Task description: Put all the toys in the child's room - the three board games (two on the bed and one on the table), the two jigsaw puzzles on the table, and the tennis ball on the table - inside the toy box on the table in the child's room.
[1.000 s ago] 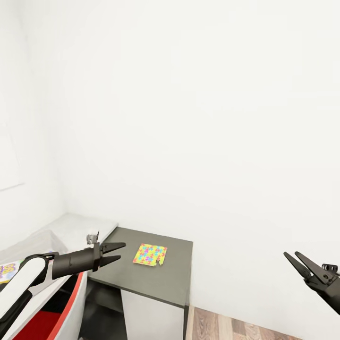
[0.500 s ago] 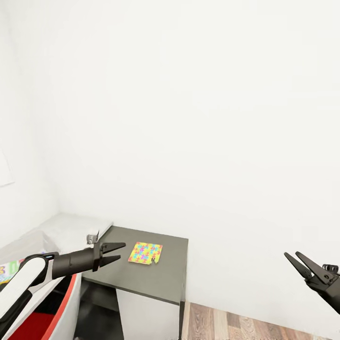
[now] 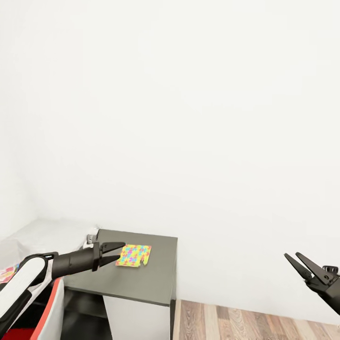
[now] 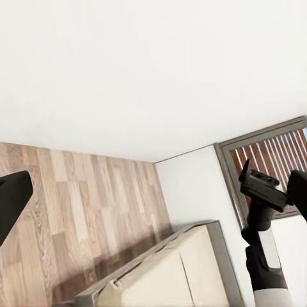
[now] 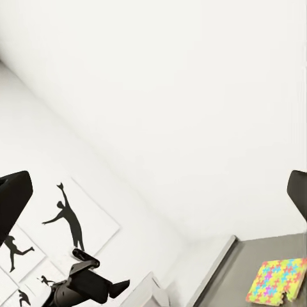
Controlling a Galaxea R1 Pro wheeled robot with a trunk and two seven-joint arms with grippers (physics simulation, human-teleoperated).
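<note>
Left tool: my black left tool (image 3: 114, 253) hangs with its prongs parted, holding nothing, just beside the puzzle box.
Right tool: my black right tool (image 3: 298, 263) is spread wide and empty, out over the wood-plank floor (image 3: 245, 323).
Puzzle: the small flat square mosaic-patterned jigsaw puzzle box (image 3: 133, 255) lies flat on the low dark-grey-topped cabinet (image 3: 141, 278) against the white wall (image 3: 198, 118).
Bed: the cream mattress (image 4: 173, 272) sits in a grey bed frame.

Bright, even, flat light; the white wall (image 3: 198, 118) nearly washes out, shadows faint, everything sharp, no glare.
</note>
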